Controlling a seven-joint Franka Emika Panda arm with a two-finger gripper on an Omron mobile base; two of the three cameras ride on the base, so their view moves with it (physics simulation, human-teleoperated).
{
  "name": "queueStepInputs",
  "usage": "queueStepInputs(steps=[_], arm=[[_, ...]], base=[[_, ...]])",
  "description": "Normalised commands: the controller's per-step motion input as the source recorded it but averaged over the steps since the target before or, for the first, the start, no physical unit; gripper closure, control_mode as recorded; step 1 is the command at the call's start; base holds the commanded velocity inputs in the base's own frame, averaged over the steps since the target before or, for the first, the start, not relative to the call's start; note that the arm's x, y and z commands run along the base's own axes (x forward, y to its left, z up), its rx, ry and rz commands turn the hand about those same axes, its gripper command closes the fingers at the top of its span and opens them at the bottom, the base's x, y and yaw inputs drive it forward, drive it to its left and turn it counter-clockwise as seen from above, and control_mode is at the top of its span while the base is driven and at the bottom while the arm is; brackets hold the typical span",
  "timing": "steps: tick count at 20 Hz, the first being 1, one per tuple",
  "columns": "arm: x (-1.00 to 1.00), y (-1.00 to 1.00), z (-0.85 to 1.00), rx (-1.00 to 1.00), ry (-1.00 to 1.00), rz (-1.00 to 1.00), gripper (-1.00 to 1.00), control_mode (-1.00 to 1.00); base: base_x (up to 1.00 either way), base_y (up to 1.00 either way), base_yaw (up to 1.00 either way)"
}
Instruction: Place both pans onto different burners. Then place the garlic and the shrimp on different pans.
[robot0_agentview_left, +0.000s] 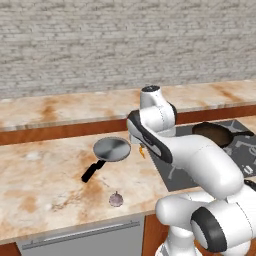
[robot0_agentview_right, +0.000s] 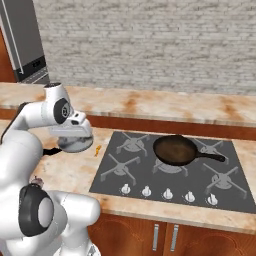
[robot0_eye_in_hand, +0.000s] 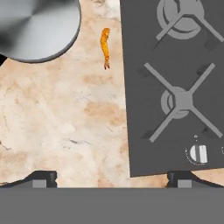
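The silvery steel pan (robot0_agentview_left: 112, 149) lies on the counter left of the cooktop, its black handle pointing to the front left; in the hand view the steel pan (robot0_eye_in_hand: 37, 28) sits at the top left. The dark pan (robot0_agentview_right: 174, 150) rests on the middle burner, handle to the right. Between the steel pan and the cooktop lies the orange shrimp (robot0_eye_in_hand: 105, 47), also seen as the shrimp (robot0_agentview_left: 142, 150). The garlic (robot0_agentview_left: 116, 199) is near the counter's front edge. My gripper (robot0_eye_in_hand: 111, 179) hangs open and empty above the counter, looking down at the strip beside the cooktop's left edge.
The dark grey cooktop (robot0_eye_in_hand: 144, 131) carries star-shaped grates (robot0_eye_in_hand: 181, 100) and white knobs (robot0_agentview_right: 146, 191) along its front. A raised counter ledge (robot0_agentview_left: 75, 107) and a brick wall run behind. A tall grey appliance (robot0_agentview_right: 22, 40) stands at the far left.
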Motion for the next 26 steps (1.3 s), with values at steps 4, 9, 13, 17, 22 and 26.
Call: queueStepInputs(steps=[4, 9, 13, 17, 22, 26], arm=[[-0.03, 0.39, -0.16, 0.06, 0.00, -0.10, -1.00, -1.00], [0.00, 0.42, -0.02, 0.08, 0.00, -0.12, -1.00, -1.00], [-0.03, 0.62, -0.18, 0.00, 0.00, -0.13, -1.00, -1.00], [0.01, 0.56, -0.09, 0.00, 0.00, -0.09, -1.00, -1.00], [0.08, 0.54, -0.09, 0.00, 0.00, -0.08, -1.00, -1.00], [0.12, 0.51, -0.16, 0.00, 0.00, -0.08, -1.00, -1.00]], base=[[0.00, 0.00, 0.00], [0.00, 0.00, 0.00], [0.00, 0.00, 0.00], [0.00, 0.00, 0.00], [0.00, 0.00, 0.00], [0.00, 0.00, 0.00]])
